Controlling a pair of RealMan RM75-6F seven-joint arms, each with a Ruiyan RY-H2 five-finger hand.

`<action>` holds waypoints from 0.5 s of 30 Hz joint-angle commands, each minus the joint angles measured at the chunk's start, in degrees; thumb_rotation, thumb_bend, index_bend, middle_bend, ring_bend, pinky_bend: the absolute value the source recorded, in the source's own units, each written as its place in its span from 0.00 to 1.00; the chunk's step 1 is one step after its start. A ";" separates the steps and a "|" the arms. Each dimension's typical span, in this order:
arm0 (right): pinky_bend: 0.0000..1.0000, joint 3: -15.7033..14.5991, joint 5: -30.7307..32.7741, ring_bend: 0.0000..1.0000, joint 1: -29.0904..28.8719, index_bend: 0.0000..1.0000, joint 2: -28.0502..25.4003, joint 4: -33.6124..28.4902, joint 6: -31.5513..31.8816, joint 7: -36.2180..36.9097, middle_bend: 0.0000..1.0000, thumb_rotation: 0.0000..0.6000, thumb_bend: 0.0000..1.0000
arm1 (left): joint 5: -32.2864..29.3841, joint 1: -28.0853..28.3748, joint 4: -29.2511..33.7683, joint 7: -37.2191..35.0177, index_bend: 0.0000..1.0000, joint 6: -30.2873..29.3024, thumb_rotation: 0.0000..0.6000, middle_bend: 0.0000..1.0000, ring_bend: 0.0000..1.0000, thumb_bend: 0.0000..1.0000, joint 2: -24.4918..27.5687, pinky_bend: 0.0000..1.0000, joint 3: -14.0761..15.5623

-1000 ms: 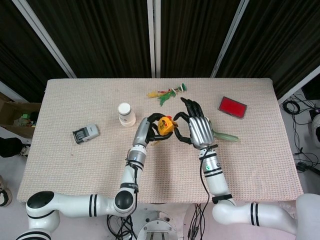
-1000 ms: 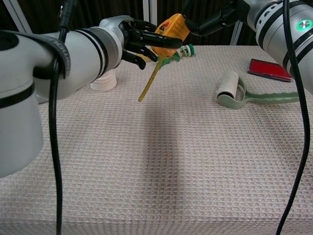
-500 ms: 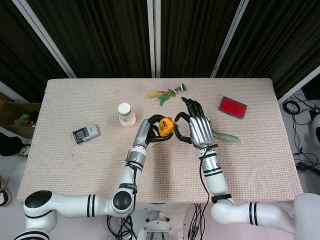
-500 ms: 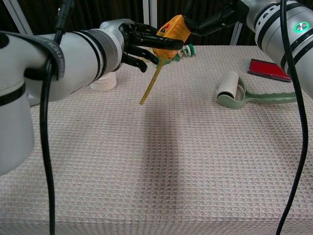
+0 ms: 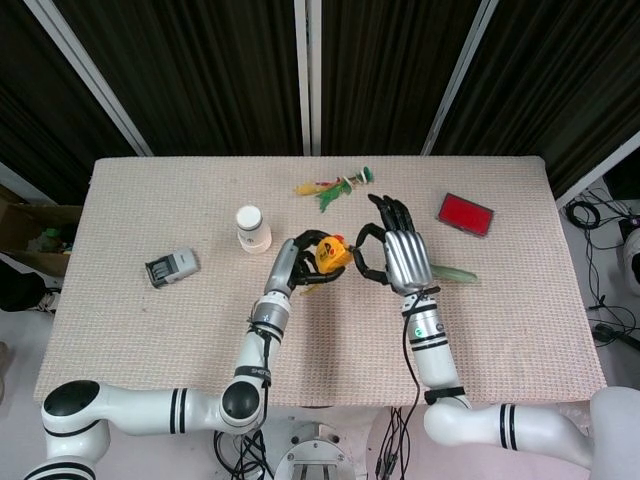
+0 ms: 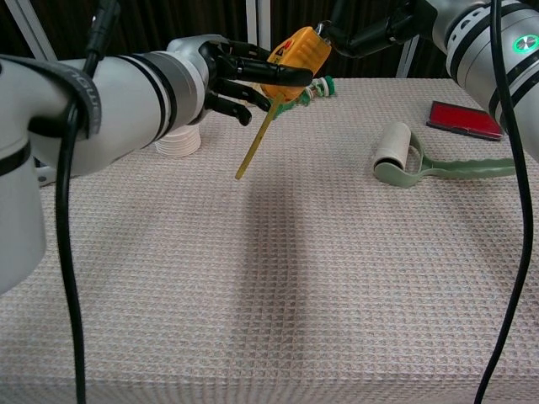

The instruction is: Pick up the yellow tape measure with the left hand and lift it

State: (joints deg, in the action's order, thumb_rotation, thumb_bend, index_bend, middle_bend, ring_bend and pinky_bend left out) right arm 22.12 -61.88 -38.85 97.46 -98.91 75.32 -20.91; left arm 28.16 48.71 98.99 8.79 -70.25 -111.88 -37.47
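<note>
The yellow tape measure (image 5: 331,254) (image 6: 295,57) is held up above the table, and my left hand (image 5: 302,260) (image 6: 229,72) grips its case with dark fingers wrapped around it. A length of yellow tape hangs slanting down from the case, ending above the cloth. My right hand (image 5: 401,254) is close on the case's other side with fingers spread. Its fingertips (image 6: 328,32) reach the case's upper corner; I cannot tell whether they touch it.
A white upturned cup (image 5: 253,228) (image 6: 178,141) stands behind my left hand. A green lint roller (image 6: 396,156) and a red flat box (image 5: 465,213) (image 6: 465,119) lie to the right. A grey device (image 5: 172,267) lies at left; small green and yellow items (image 5: 335,187) at the back.
My right hand has drawn slightly away to the right, with less of its fingers over the case. My left hand keeps the tape measure aloft, and the hanging tape has swung a little.
</note>
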 commanded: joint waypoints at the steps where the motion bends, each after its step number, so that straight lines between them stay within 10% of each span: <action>1: 0.00 0.03 -0.36 0.00 -0.01 0.62 0.02 0.29 0.26 0.17 0.12 1.00 0.48 | 0.01 -0.05 0.01 -0.23 0.68 0.06 1.00 0.69 0.63 0.47 0.15 0.78 0.12; 15: 0.00 0.84 -3.68 0.00 0.30 0.66 -0.98 0.71 2.71 1.26 0.13 1.00 0.48 | -0.58 -0.90 0.31 -1.63 0.68 0.63 1.00 0.69 0.63 0.48 1.33 0.78 1.15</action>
State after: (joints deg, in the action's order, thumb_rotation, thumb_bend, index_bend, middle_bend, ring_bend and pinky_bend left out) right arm 22.85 -65.24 -38.62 96.69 -98.25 77.73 -19.55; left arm 27.60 47.84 99.28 7.20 -69.63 -110.59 -36.37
